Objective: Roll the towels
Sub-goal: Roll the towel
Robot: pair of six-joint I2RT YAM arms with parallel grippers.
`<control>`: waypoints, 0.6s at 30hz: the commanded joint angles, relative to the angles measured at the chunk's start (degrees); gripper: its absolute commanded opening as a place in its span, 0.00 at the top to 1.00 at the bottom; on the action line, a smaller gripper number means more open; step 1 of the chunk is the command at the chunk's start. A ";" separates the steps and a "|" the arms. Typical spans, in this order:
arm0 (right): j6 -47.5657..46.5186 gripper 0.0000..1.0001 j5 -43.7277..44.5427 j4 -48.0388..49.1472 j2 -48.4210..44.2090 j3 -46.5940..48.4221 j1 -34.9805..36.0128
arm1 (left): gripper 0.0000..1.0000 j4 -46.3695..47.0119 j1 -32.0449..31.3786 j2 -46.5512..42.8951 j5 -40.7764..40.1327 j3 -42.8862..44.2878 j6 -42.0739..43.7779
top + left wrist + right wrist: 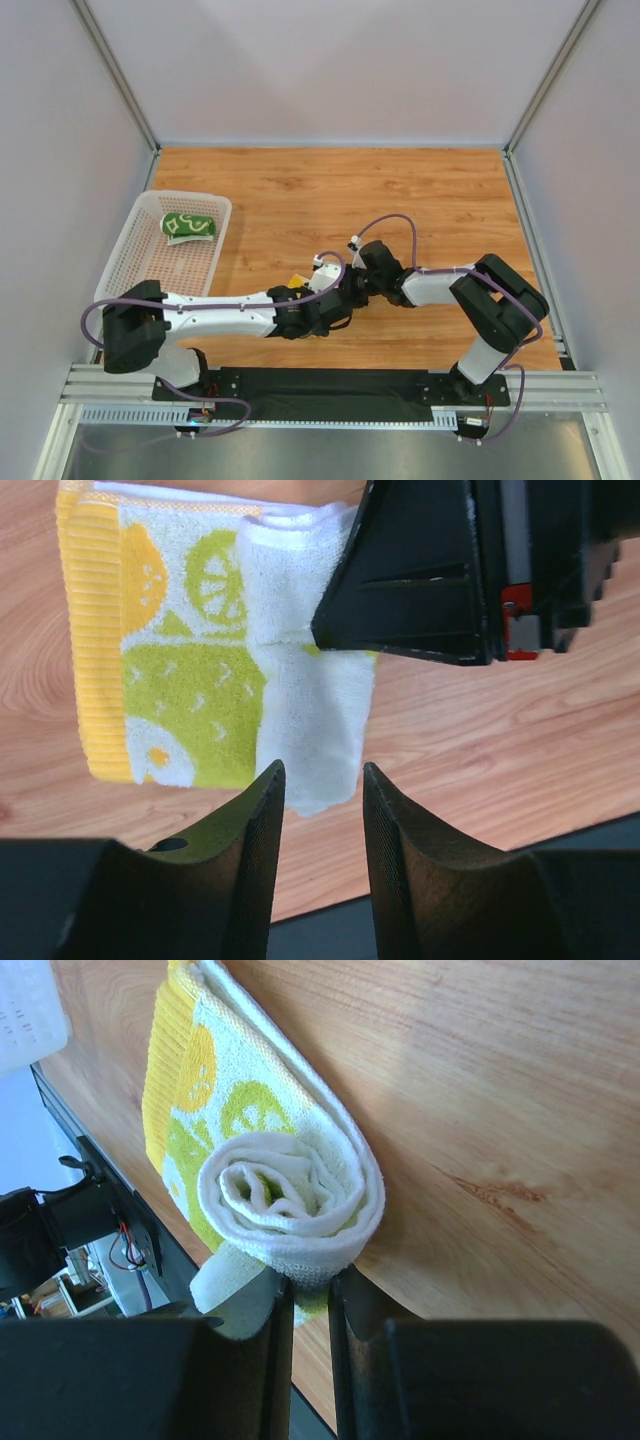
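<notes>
The yellow and lime-green towel (262, 1175) lies on the wooden table, partly rolled into a white spiral, its flat patterned part (165, 655) spread out. My right gripper (310, 1282) is shut on the roll's outer layer at its near edge. Its black body (440, 570) covers part of the roll in the left wrist view. My left gripper (318, 778) is open with nothing between its fingers; the towel's loose white flap (305, 710) ends just beyond the tips. From above, both grippers meet near the table's front middle, and only a yellow corner (296, 281) shows. The dark green towel (188, 225) lies rolled in the basket.
A white perforated basket (150, 265) stands at the left of the wooden table (400, 195). The table's near edge and a black base strip (330, 385) run close to the grippers. Grey walls enclose the table on three sides.
</notes>
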 commanded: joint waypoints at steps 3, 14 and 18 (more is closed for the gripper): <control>-1.43 0.96 2.06 -3.07 -0.87 0.97 0.31 | 0.57 -0.14 -0.37 5.35 -1.17 1.41 1.79; -1.43 0.96 1.80 -3.86 0.01 2.11 0.40 | 0.56 4.51 -0.64 8.43 2.60 -1.40 3.36; -1.69 0.96 1.45 -4.82 0.28 2.99 0.31 | 0.44 8.90 -1.16 9.31 7.00 -2.37 6.79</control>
